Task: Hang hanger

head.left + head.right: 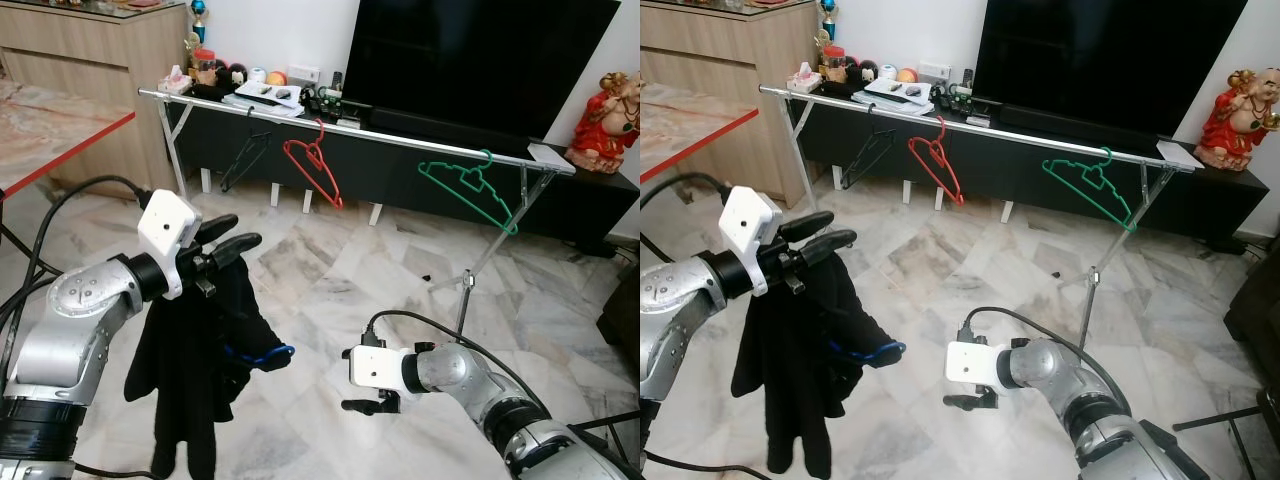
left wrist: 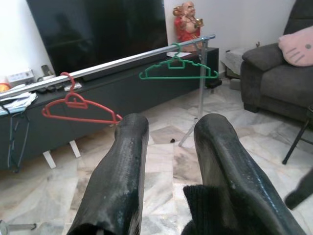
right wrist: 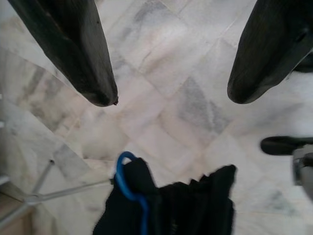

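A black garment [image 1: 195, 360] on a blue hanger [image 1: 265, 353] hangs from my left gripper [image 1: 228, 236], which is shut on the cloth near the finger bases while the tips stay apart. The blue hook sticks out of the garment's lower right side. My right gripper [image 1: 345, 380] is low, just right of that hook, and open. In the right wrist view its fingers [image 3: 93, 63] spread wide above the blue hanger [image 3: 128, 183] and the garment [image 3: 186, 205]. A silver rail [image 1: 400, 135] crosses the room ahead, carrying a black hanger [image 1: 243, 155], a red hanger [image 1: 315, 165] and a green hanger [image 1: 470, 185].
Behind the rail stand a low black cabinet [image 1: 600, 200], a large TV [image 1: 480, 60] and a red statue [image 1: 605, 120]. A red-edged table [image 1: 60, 150] is at my left. The rack's leg [image 1: 470, 285] stands on marble floor. A grey sofa [image 2: 279, 83] lies off to the right.
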Tool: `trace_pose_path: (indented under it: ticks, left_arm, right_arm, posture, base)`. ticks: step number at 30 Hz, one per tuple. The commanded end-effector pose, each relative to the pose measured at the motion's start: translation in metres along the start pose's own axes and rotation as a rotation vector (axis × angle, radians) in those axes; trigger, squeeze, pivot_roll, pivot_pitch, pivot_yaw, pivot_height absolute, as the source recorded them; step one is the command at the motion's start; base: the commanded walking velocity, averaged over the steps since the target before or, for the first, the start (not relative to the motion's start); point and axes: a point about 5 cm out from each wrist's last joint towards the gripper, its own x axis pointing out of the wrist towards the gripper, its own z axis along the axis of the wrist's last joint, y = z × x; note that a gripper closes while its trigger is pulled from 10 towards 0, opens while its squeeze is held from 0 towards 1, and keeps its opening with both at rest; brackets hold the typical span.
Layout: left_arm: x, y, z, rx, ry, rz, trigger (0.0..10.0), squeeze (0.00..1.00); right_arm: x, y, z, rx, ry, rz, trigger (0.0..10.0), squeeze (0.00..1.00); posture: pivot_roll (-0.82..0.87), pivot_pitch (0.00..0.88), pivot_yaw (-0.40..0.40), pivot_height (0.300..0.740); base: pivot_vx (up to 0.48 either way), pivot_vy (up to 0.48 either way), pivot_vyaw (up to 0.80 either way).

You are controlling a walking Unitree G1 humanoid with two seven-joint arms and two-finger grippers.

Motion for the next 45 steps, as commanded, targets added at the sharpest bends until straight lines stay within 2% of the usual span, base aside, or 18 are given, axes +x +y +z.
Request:
trace_pose_path:
  ticks: [1, 2, 3, 10, 16, 26, 29, 36, 37, 38, 39, 40, 45]
  left_arm:
    - [0.003, -0.001, 0.018, 0.041, -0.045, -0.039, 5.0, 0.00]
    - [0.002, -0.001, 0.019, 0.045, -0.043, -0.045, 7.1, 0.00]
    - [0.002, 0.000, 0.020, 0.046, -0.041, -0.048, 10.0, 0.00]
    - [-0.002, 0.006, 0.035, 0.053, -0.052, -0.078, 10.0, 0.00]
    - [0.000, 0.005, 0.046, 0.057, -0.072, -0.119, 10.0, 0.00]
    - [0.004, 0.001, 0.067, 0.076, -0.114, -0.168, 10.0, 0.00]
    - [0.005, 0.000, 0.068, 0.077, -0.117, -0.174, 10.0, 0.00]
    - [0.006, -0.001, 0.074, 0.083, -0.122, -0.182, 10.0, 0.00]
    - [0.006, -0.001, 0.074, 0.085, -0.123, -0.182, 10.0, 0.00]
    - [0.006, -0.001, 0.075, 0.085, -0.123, -0.182, 10.0, 0.00]
    - [0.006, -0.001, 0.075, 0.086, -0.124, -0.182, 10.0, 0.00]
    - [0.006, -0.001, 0.076, 0.086, -0.125, -0.183, 10.0, 0.00]
    - [0.007, -0.003, 0.078, 0.088, -0.129, -0.189, 10.0, 0.00]
  right_arm:
    - [-0.001, -0.004, -0.001, 0.012, 0.016, -0.035, 10.0, 0.00]
    - [0.000, -0.004, -0.001, 0.018, 0.014, -0.036, 10.0, 0.00]
    - [0.001, -0.002, -0.001, 0.019, 0.013, -0.031, 10.0, 0.00]
    - [0.005, 0.004, -0.002, 0.019, 0.031, -0.008, 10.0, 0.00]
    - [0.007, 0.008, -0.004, 0.011, 0.050, 0.000, 10.0, 0.00]
    - [0.014, 0.012, 0.003, 0.052, 0.002, -0.011, 10.0, 0.00]
    - [0.016, 0.015, 0.004, 0.056, -0.004, 0.019, 10.0, 0.00]
    - [0.018, 0.015, 0.005, 0.067, -0.009, -0.001, 10.0, 0.00]
    - [0.018, 0.015, 0.005, 0.065, -0.008, -0.004, 4.9, 0.00]
    - [0.018, 0.015, 0.006, 0.063, -0.007, -0.005, 4.9, 0.00]
    - [0.018, 0.015, 0.006, 0.059, -0.005, -0.006, 0.3, 0.00]
    - [0.019, 0.015, 0.006, 0.058, -0.005, -0.007, 0.0, 0.00]
    - [0.019, 0.015, 0.007, 0.058, -0.006, -0.009, 0.0, 0.00]
  posture:
    - [0.19, 0.000, -0.156, 0.740]
    - [0.19, 0.000, -0.157, 0.740]
    - [0.20, 0.000, -0.157, 0.740]
    - [0.21, 0.000, -0.157, 0.740]
    - [0.21, 0.000, -0.156, 0.740]
    - [0.23, 0.000, -0.151, 0.740]
    - [0.23, 0.000, -0.150, 0.740]
    - [0.24, 0.000, -0.149, 0.740]
    - [0.24, 0.000, -0.148, 0.740]
    - [0.24, 0.000, -0.148, 0.740]
    - [0.24, 0.000, -0.148, 0.740]
    - [0.24, 0.000, -0.149, 0.740]
    - [0.24, 0.000, -0.150, 0.740]
  base:
    - [0.000, 0.000, 0.00]
    - [0.000, 0.000, 0.00]
    - [0.000, 0.000, 0.00]
    - [0.000, 0.000, 0.00]
    - [0.000, 0.000, 0.00]
    - [0.000, 0.000, 0.00]
    - [0.000, 0.000, 0.00]
    - [0.000, 0.000, 0.00]
    - [0.000, 0.000, 0.00]
    - [0.000, 0.000, 0.00]
    - [0.000, 0.000, 0.00]
    - [0.000, 0.000, 0.00]
    - [0.000, 0.000, 0.00]
